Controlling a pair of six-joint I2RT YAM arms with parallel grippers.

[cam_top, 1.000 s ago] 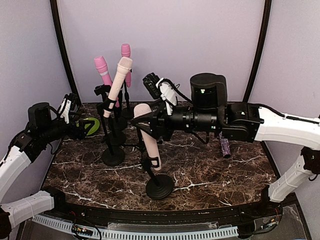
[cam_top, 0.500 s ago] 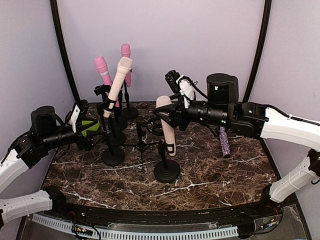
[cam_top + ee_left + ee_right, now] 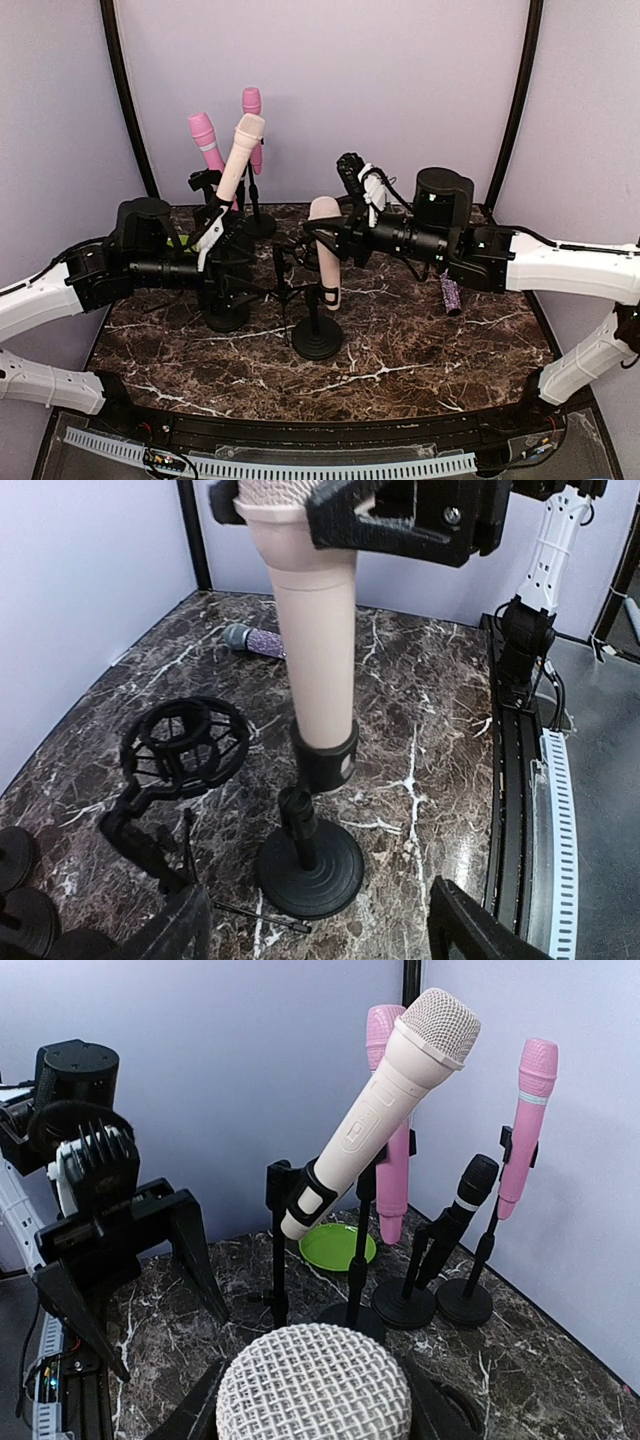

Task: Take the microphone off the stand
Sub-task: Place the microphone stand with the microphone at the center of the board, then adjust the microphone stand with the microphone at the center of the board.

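Observation:
A peach microphone (image 3: 325,250) stands nearly upright in the clip of a black round-based stand (image 3: 318,338) at the table's middle. My right gripper (image 3: 326,222) is shut on the microphone's mesh head (image 3: 313,1385), a finger on each side. In the left wrist view the microphone body (image 3: 312,650) rises from the clip (image 3: 325,763) above the stand base (image 3: 310,868). My left gripper (image 3: 320,940) is open, well above the level of the stand's base and just short of it, holding nothing. It also shows in the right wrist view as the left gripper (image 3: 140,1290).
Behind on the left stand a cream microphone (image 3: 385,1110), two pink microphones (image 3: 390,1160) (image 3: 530,1120) and a black one (image 3: 462,1205) on stands, by a green plate (image 3: 338,1246). An empty shock-mount tripod (image 3: 185,742) is beside the stand. A purple glitter microphone (image 3: 449,293) lies to the right.
My left arm has swung in to the right, up to the stand. The right gripper has brought the microphone and its stand from tilted to nearly upright, shifting them slightly.

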